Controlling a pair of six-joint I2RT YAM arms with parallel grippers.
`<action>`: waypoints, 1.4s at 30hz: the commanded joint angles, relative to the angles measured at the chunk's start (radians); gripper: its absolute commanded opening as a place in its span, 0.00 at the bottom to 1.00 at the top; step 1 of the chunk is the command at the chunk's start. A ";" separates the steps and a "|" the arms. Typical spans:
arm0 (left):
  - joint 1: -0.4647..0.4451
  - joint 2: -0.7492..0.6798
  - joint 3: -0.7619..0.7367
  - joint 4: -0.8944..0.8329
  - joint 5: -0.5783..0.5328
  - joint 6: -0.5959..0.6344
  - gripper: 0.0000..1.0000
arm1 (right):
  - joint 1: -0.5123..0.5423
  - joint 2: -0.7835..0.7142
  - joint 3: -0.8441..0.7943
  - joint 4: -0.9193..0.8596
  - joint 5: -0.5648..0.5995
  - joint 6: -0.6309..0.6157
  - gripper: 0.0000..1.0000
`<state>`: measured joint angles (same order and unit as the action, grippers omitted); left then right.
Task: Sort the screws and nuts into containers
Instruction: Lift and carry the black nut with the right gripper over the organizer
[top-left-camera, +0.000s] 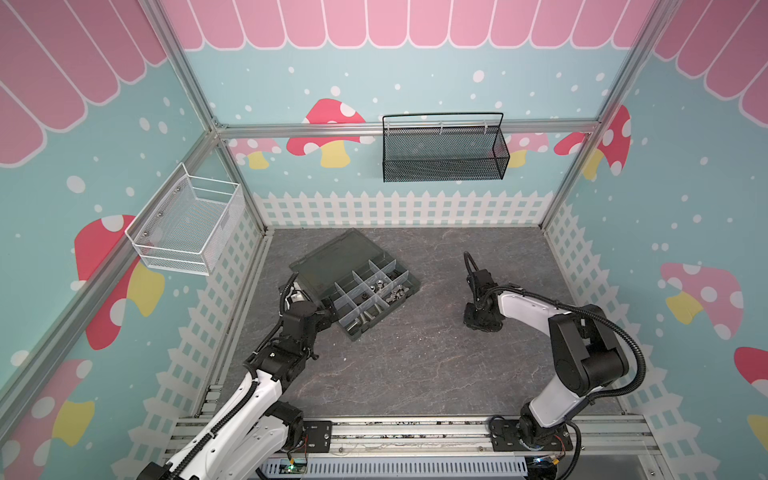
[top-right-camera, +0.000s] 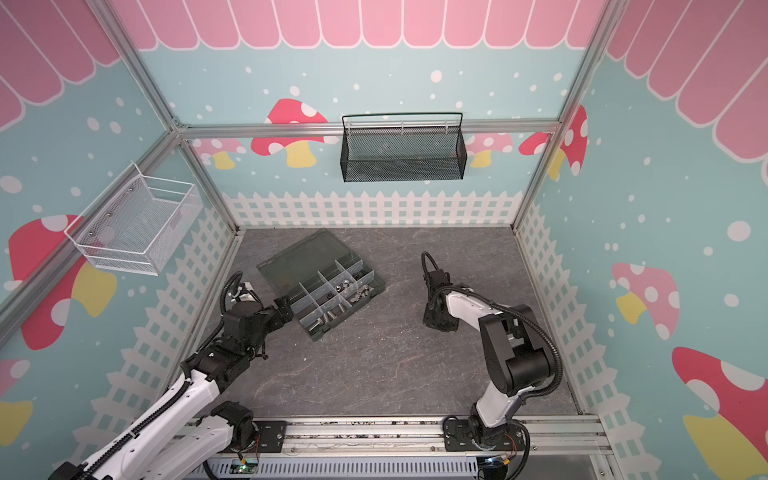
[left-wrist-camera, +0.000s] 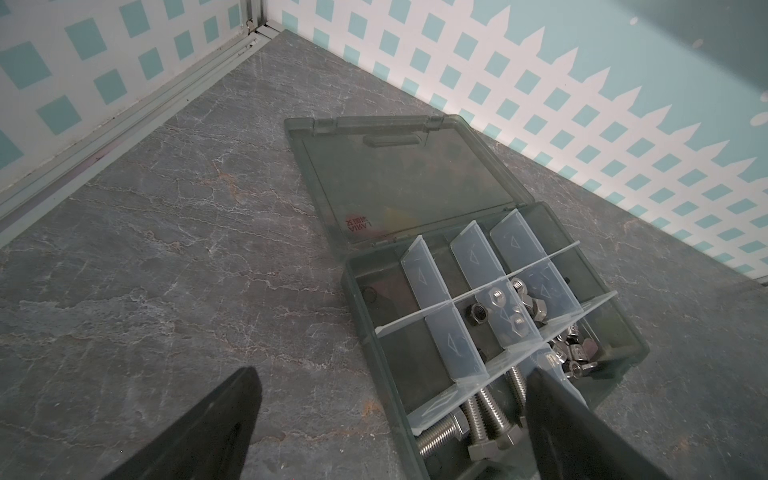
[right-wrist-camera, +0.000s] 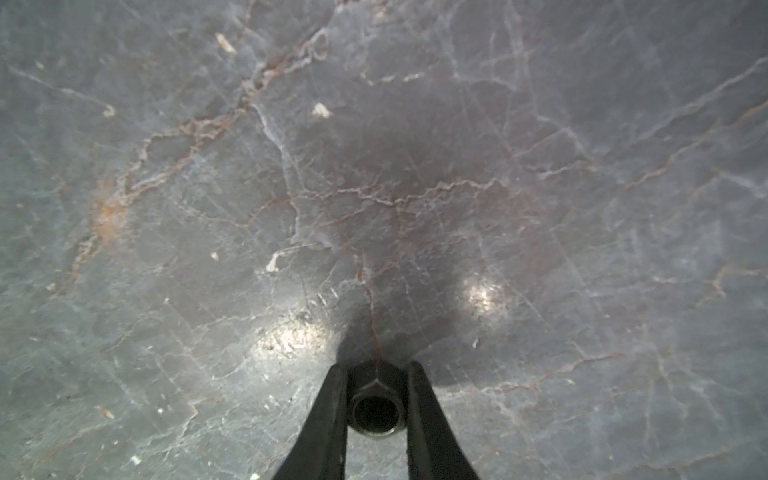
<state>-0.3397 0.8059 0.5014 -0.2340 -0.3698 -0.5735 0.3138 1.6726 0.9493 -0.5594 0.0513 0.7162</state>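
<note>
In my right wrist view the right end effector (right-wrist-camera: 377, 368) has its two fingers pressed on both sides of a dark nut (right-wrist-camera: 377, 411), so it is gripping it. The hole of the nut looks toward the camera. I cannot tell if the nut touches the tabletop (right-wrist-camera: 415, 166) or hangs a little above it, and the picture edge cuts off the fingers. In both top views the nut is hidden under that end effector, which stands well apart from the organiser box (top-left-camera: 384, 311).

The left end effector (left-wrist-camera: 392, 371) is wide open and holds nothing. One of its fingers covers part of the screws (left-wrist-camera: 482, 419) in the compartment nearest to it. Silver nuts (left-wrist-camera: 498, 299) lie in a middle compartment. The winged ones (left-wrist-camera: 577, 353) are partly behind a divider (left-wrist-camera: 552, 332). The lid (left-wrist-camera: 407, 178) lies open and flat.
</note>
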 joint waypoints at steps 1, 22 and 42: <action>0.008 0.000 -0.001 0.005 0.005 -0.020 1.00 | -0.001 0.021 -0.020 -0.010 -0.020 0.004 0.19; 0.011 -0.003 -0.011 0.009 0.009 -0.020 1.00 | 0.007 0.038 0.001 0.064 -0.131 0.018 0.00; 0.013 -0.001 -0.014 0.011 0.013 -0.032 1.00 | 0.177 0.040 0.215 0.002 -0.006 0.017 0.00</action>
<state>-0.3340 0.8059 0.4976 -0.2333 -0.3630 -0.5808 0.4538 1.6855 1.1084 -0.5209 -0.0174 0.7307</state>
